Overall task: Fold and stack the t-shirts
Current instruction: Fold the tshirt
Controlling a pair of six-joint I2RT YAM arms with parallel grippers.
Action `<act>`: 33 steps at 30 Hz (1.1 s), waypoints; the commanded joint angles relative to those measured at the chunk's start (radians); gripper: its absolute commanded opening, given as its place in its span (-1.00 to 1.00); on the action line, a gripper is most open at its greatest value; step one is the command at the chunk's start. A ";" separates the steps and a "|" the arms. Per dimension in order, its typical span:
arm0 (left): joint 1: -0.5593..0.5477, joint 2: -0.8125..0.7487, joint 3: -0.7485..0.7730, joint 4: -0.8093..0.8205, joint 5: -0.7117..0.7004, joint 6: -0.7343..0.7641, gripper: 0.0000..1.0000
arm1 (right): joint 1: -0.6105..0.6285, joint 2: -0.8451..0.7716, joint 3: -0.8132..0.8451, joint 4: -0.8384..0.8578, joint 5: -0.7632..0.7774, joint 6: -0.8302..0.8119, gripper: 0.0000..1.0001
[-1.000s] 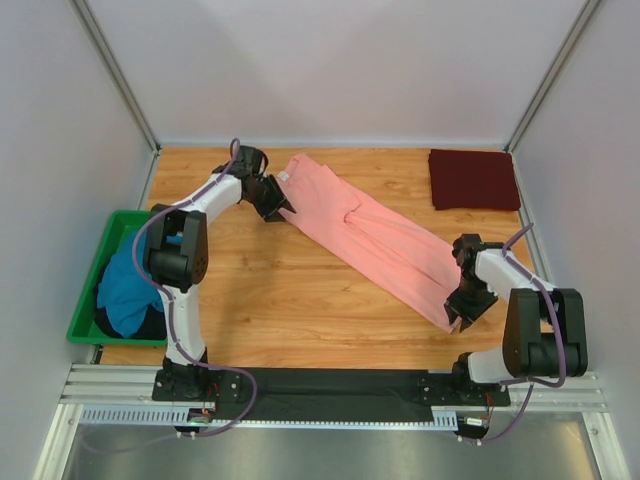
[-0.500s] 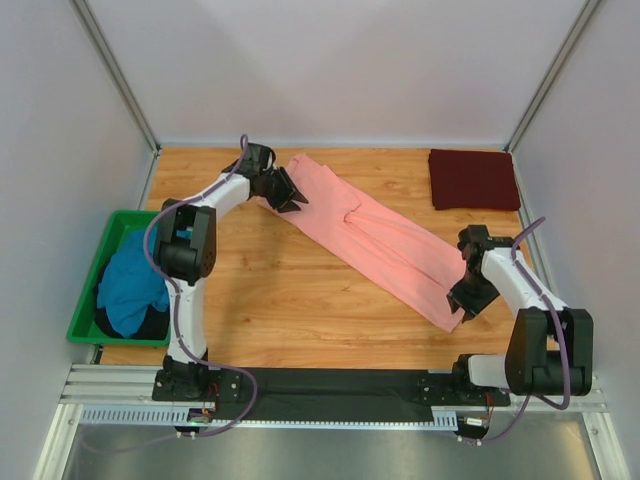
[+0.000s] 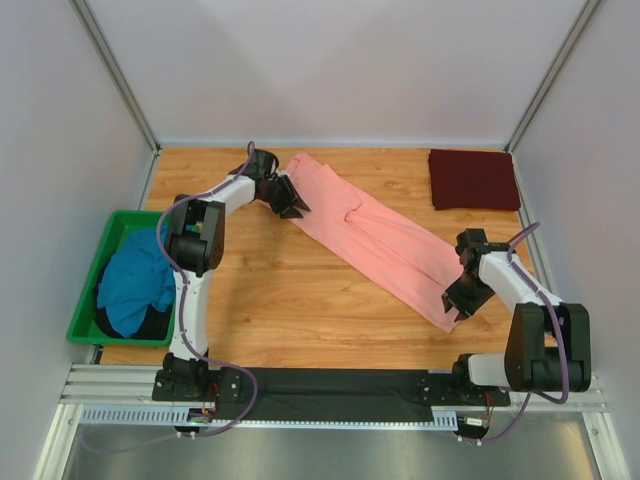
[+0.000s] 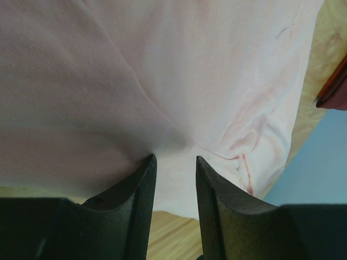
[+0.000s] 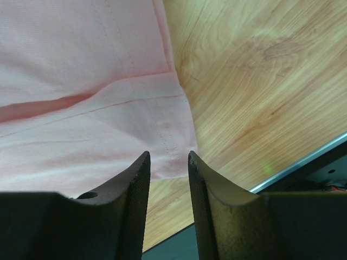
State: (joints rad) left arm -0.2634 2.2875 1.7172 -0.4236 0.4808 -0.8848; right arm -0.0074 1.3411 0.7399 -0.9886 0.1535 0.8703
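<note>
A pink t-shirt (image 3: 375, 240) lay stretched in a long, loosely folded strip across the middle of the wooden table (image 3: 300, 300), running slantwise from the far left toward the near right. The left gripper (image 3: 294, 205) was at the strip's far-left end. In its wrist view, its two fingers (image 4: 142, 197) stood a narrow gap apart with nothing gathered between them, and the cloth lay beneath that gap, so it did not have hold of the shirt there. The right gripper (image 3: 456, 304) sat at the opposite, near-right end, close to the table's front edge. Its fingers (image 5: 135, 189) were likewise drawn in to a narrow gap, open over the stitched hem corner, with bare wood showing just below the cloth. A maroon t-shirt (image 3: 474, 178) rested folded into a neat rectangle at the far-right corner of the table, well apart from the pink one and from both arms. A blue t-shirt (image 3: 135, 280) lay crumpled inside a green bin (image 3: 90, 285) that stood beside the table's left edge, near the left arm's base.
</note>
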 commanded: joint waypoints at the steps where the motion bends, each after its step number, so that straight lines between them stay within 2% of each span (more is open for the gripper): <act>1: -0.004 -0.039 0.056 -0.012 0.022 0.033 -0.15 | 0.003 -0.011 -0.010 0.041 -0.006 -0.019 -0.28; 7: -0.005 -0.111 0.015 -0.090 -0.054 0.052 -0.14 | 0.003 0.019 0.067 0.025 0.001 -0.062 -0.29; 15: -0.007 -0.022 0.010 -0.138 -0.070 0.087 -0.18 | 0.003 0.061 0.108 0.045 0.008 -0.091 -0.29; 22: -0.005 -0.014 0.013 -0.159 -0.077 0.102 -0.20 | 0.003 0.073 0.153 0.034 0.000 -0.096 -0.30; 33: -0.005 -0.080 0.141 -0.287 -0.047 0.144 -0.15 | 0.003 0.041 0.191 0.004 0.004 -0.102 -0.30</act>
State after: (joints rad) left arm -0.2668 2.2662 1.8225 -0.6483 0.4210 -0.7723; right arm -0.0074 1.4178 0.8886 -0.9764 0.1474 0.7784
